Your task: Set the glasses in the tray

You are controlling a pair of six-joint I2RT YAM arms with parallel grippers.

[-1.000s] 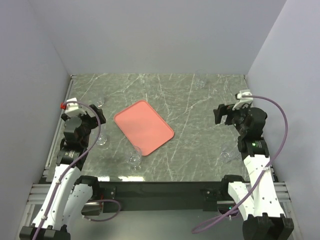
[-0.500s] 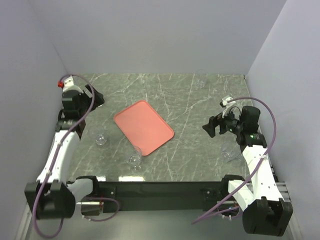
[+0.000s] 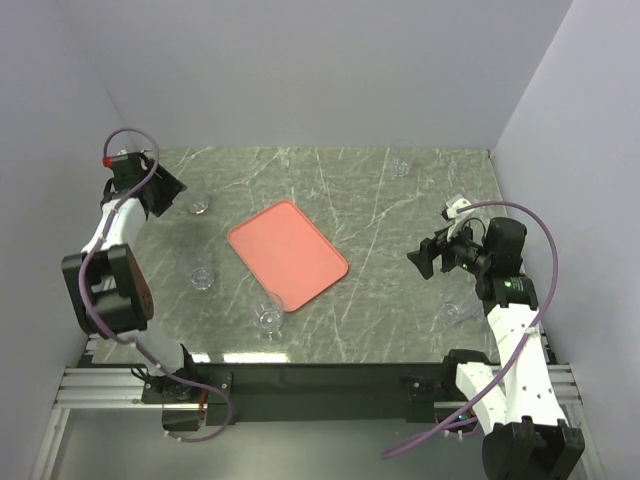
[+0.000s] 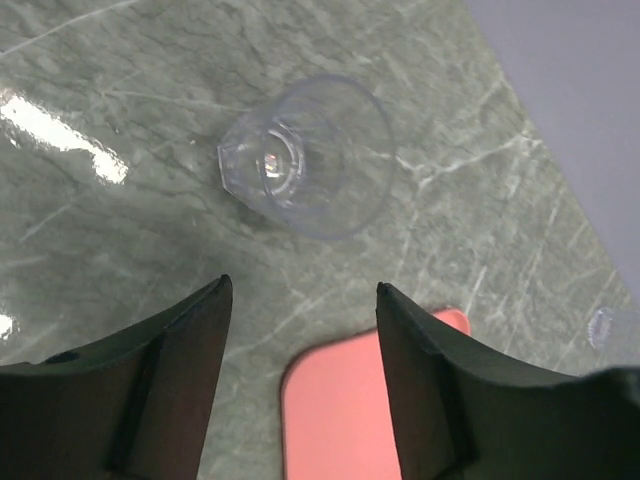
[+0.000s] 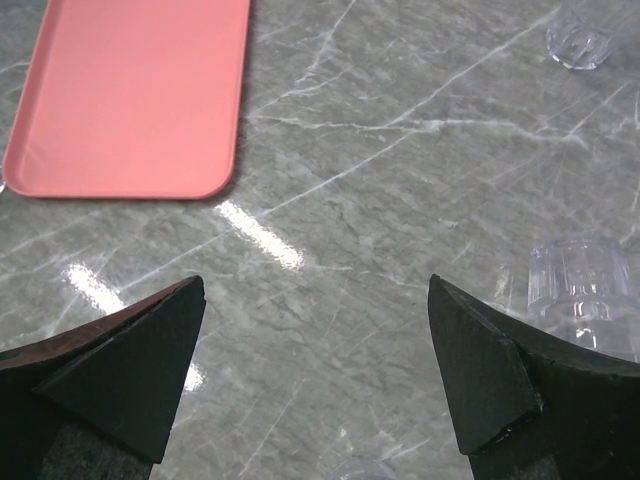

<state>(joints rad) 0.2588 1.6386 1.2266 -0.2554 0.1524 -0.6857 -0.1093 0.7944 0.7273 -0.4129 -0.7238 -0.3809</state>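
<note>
The salmon-pink tray (image 3: 288, 255) lies left of the table's middle. Clear glasses stand around it: one at the back left (image 3: 199, 207), one left of the tray (image 3: 202, 278), one at its near corner (image 3: 268, 320), one at the back right (image 3: 400, 167), one near right (image 3: 452, 310). My left gripper (image 3: 165, 190) is open and empty, just left of the back-left glass (image 4: 305, 155), which lies ahead of the fingertips (image 4: 302, 285); the tray's corner (image 4: 370, 410) shows between the fingers. My right gripper (image 3: 425, 256) is open and empty (image 5: 315, 282) above bare table, right of the tray (image 5: 140, 90).
Grey walls enclose the marble table on three sides; the left gripper is close to the left wall. In the right wrist view one glass (image 5: 585, 290) stands just right of the right finger and another (image 5: 585, 35) farther off.
My left arm has swung down and back toward the far-left corner, beside the back-left glass. My right gripper has moved left and nearer. Glasses and tray have not moved.
</note>
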